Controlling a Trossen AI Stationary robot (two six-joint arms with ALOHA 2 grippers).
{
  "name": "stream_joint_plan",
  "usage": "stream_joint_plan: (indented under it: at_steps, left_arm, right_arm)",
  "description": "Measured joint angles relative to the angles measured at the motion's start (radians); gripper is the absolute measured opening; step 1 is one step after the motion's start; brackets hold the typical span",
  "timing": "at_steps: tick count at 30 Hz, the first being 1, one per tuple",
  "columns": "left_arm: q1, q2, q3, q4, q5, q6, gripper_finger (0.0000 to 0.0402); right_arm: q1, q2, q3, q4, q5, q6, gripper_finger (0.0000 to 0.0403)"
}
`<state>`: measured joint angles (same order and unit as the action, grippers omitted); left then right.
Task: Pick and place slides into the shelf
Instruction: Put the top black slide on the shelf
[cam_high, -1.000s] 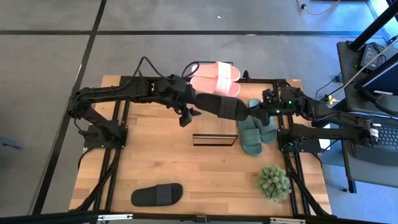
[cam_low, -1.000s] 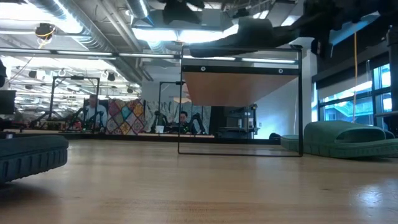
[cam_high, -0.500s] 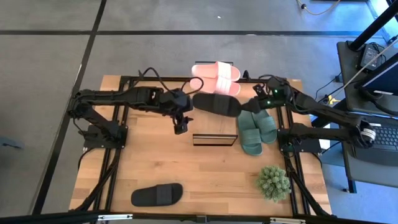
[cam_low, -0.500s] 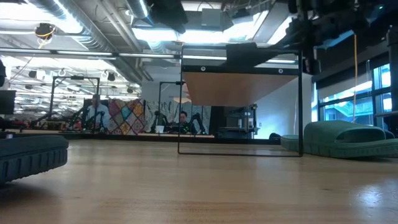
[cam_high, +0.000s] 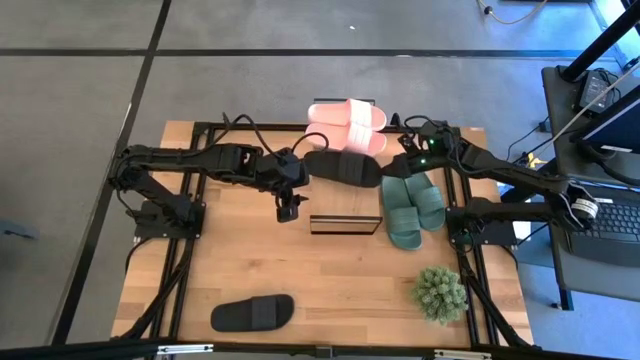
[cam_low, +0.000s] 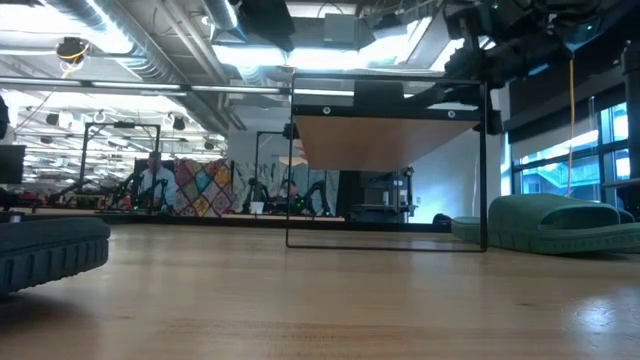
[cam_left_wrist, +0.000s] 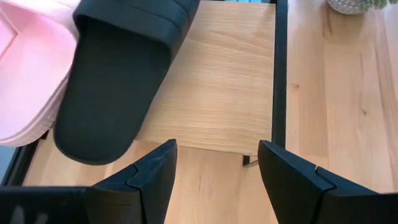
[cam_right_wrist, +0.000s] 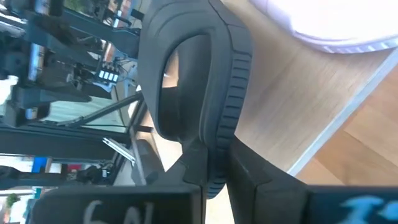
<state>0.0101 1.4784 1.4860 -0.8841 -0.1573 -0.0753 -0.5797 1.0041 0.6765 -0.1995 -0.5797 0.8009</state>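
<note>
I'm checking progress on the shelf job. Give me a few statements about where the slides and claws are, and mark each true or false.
1. The right claw is shut on the black slide over the shelf. True.
2. The left claw is holding that slide too. False: it stands open and empty.
3. The pink slides lie on the shelf. True.
4. The green slides are on the shelf. False: they lie on the table.
</note>
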Motion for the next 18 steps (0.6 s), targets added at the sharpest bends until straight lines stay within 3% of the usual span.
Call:
stream_joint_plan:
  at_steps: [18]
  left_arm:
    - [0.000,0.000,0.000,0.002,-0.014,-0.001,0.0216]
  right_arm:
    - [0.000,0.009,0.002,-0.111,0.099,-0.198,0.0042]
